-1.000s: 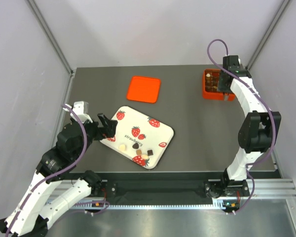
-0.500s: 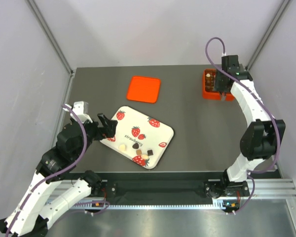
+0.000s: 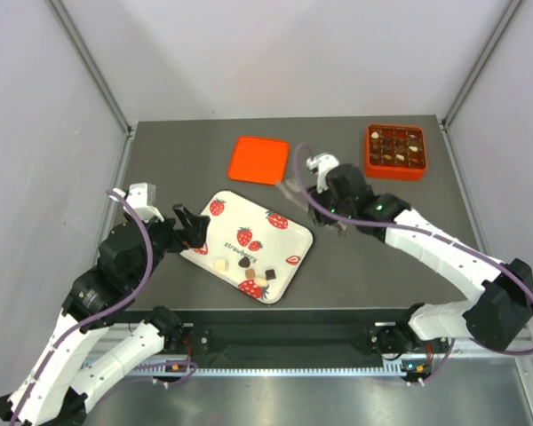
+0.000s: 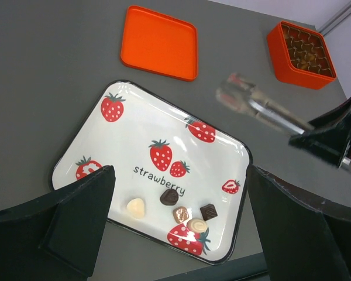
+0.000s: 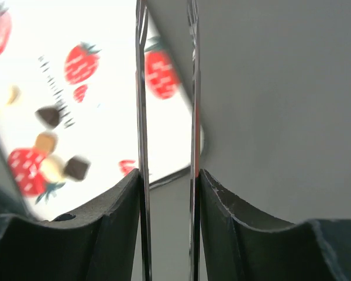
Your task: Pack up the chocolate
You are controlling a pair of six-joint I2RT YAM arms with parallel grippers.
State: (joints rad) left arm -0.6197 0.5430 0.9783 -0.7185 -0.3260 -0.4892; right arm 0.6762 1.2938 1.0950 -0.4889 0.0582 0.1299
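Several chocolate pieces, cream (image 4: 135, 206), dark (image 4: 169, 196) and light brown (image 4: 181, 214), lie at the near edge of the white strawberry tray (image 3: 249, 217). More chocolate fills the orange box (image 3: 395, 151) at the back right. My right gripper (image 3: 313, 182) (image 5: 169, 175) is shut on thin metal tongs (image 5: 141, 117), which hang over the table just past the tray's far right corner. The tongs (image 4: 257, 106) are blurred in the left wrist view. My left gripper (image 3: 191, 229) (image 4: 180, 175) stands open at the tray's left side with nothing between its fingers.
The flat orange lid (image 3: 259, 160) lies behind the tray. The grey tabletop (image 3: 364, 257) is walled on the left, right and back. The right arm (image 3: 426, 244) stretches low across the right half of the table.
The right arm has swung away from the orange box at the back right to the middle of the table beside the tray, tongs still in it. The left arm has stayed put.
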